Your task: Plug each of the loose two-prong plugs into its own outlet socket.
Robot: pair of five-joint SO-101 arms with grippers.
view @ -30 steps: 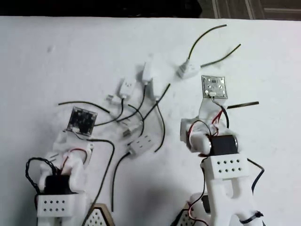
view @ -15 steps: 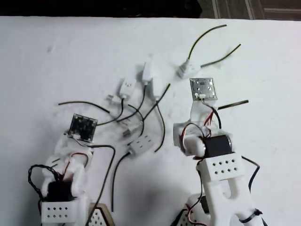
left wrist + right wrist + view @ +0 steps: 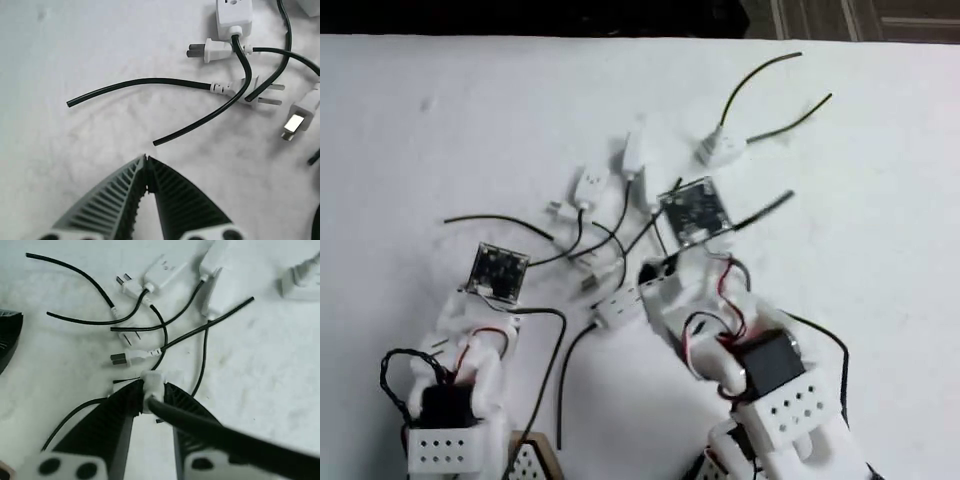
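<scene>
High view: my right arm (image 3: 760,370) leans in over the middle of the table. Its front end is down at the three-hole outlet block (image 3: 618,307), so this arm is by far the nearer to that block. My left arm (image 3: 455,370) sits back, well apart from it. As far as I can tell, no plug is seated in the block.

Right wrist view: the right pincer (image 3: 153,386) is parted only a little and clamps a white held plug (image 3: 152,377) between its tips. The plug's long axis runs along the fingers, and its black cord (image 3: 225,432) trails back toward the wrist. I judge the block lies directly beneath the tips, but the plug and fingers hide both the prongs and the socket slots. The coming push depends on lining those up, and from here I cannot check it. Just ahead of the tips a loose plug (image 3: 131,358) lies crosswise to the pincer.

Left wrist view: the left pincer (image 3: 146,165) is closed tip to tip with nothing in it. The nearest plug (image 3: 240,92) lies ahead and off to one side, crosswise to the pincer. Beyond it another plug (image 3: 215,50) rests just beside a small outlet (image 3: 233,15).
</scene>
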